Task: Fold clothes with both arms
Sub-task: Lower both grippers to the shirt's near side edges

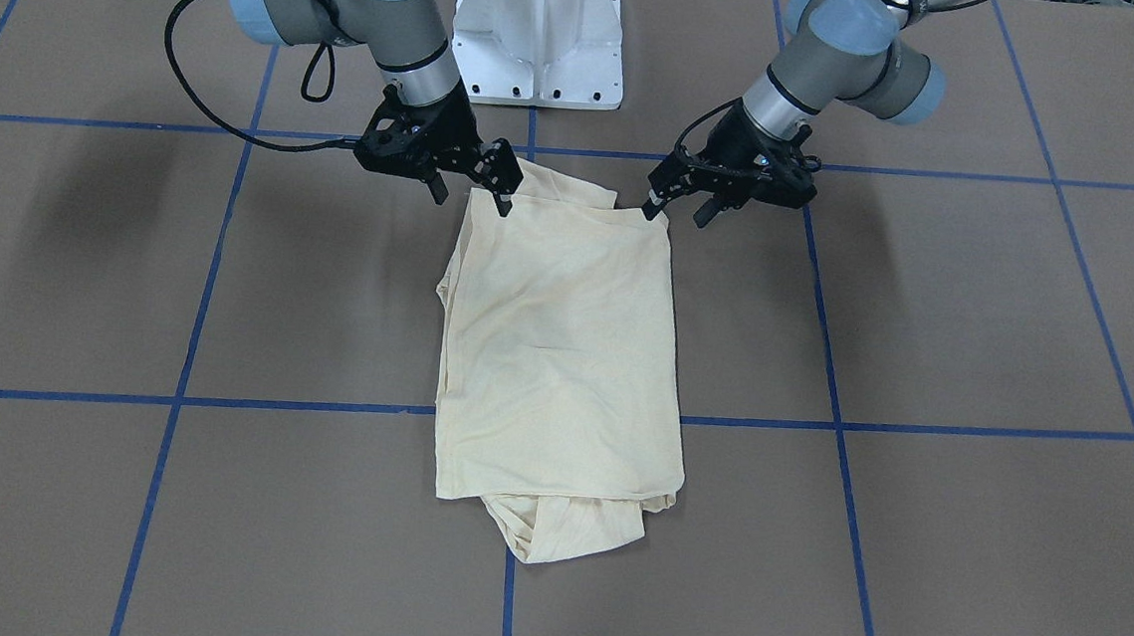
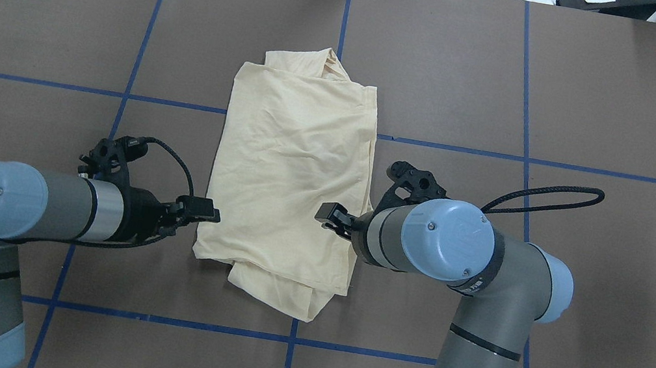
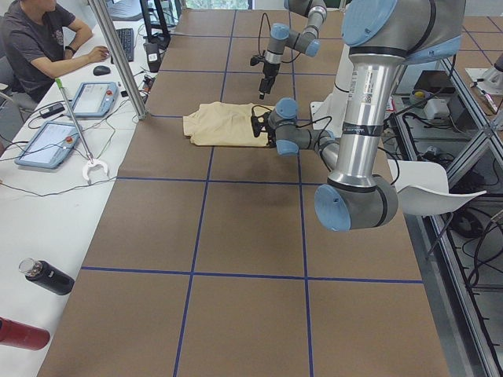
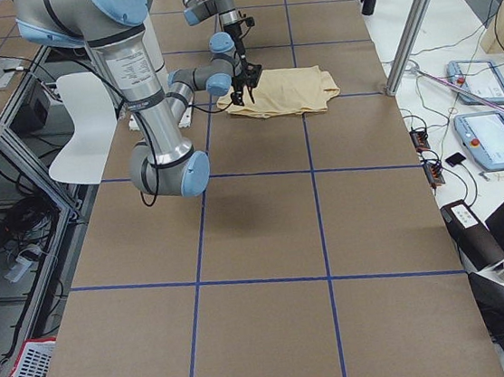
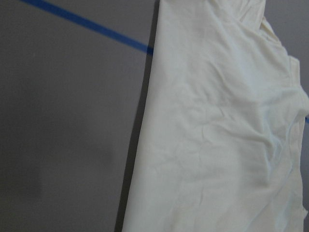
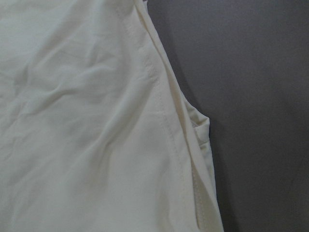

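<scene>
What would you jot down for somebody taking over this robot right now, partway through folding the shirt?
Left gripper: open, empty, at one robot-side corner of the T-shirt.
Right gripper: open, empty, at the other robot-side corner.
T-shirt: flat in the middle of the table, narrowed to a long rectangle, print hidden; some fabric pokes out at both ends.
Done: the sides appear folded in.
Left: probably grip both near corners, fold end to end, then tidy.
</scene>
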{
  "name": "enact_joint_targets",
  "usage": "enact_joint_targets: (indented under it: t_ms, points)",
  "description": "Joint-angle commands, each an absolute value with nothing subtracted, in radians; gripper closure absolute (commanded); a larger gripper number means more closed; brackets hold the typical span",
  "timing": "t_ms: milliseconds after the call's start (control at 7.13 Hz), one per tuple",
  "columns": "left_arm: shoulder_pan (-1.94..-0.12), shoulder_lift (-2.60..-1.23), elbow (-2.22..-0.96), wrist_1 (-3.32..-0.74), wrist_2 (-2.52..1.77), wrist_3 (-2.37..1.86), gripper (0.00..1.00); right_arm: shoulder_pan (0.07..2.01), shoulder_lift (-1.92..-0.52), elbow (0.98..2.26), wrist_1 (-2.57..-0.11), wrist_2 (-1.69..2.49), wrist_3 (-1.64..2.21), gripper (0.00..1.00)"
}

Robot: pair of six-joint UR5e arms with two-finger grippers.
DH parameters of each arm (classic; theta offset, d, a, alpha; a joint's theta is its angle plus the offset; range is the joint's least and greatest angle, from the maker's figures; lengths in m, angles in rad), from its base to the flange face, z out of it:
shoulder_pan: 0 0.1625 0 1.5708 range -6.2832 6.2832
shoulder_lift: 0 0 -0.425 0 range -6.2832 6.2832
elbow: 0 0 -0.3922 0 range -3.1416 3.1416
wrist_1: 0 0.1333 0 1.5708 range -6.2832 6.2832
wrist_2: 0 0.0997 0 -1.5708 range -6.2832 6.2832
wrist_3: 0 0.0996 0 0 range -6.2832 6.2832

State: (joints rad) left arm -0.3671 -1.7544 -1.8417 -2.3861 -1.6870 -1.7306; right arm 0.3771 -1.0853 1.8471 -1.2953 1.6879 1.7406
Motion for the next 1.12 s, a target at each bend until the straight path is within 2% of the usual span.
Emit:
enact_joint_targets:
  t_ms: [0, 561, 842, 982]
  points:
    - [-0.31, -1.778, -1.827, -2.347, -1.655, -1.776, 0.03, 0.377, -1.086, 1.85, -1.295, 1.686, 1.741, 0.0]
    - [-0.305, -1.801, -1.783, -2.339, -1.657, -1.776, 0.16, 0.377, -1.086, 1.85, -1.295, 1.684, 1.741, 0.0]
    - [-0.307, -1.799, -1.786, -2.339, -1.658, -1.776, 0.31, 0.377, -1.094, 1.85, -1.295, 1.684, 1.741, 0.0]
    - [-0.308, -1.799, -1.792, -2.336, -1.658, -1.776, 0.51, 0.377, -1.094, 1.85, -1.295, 1.686, 1.741, 0.0]
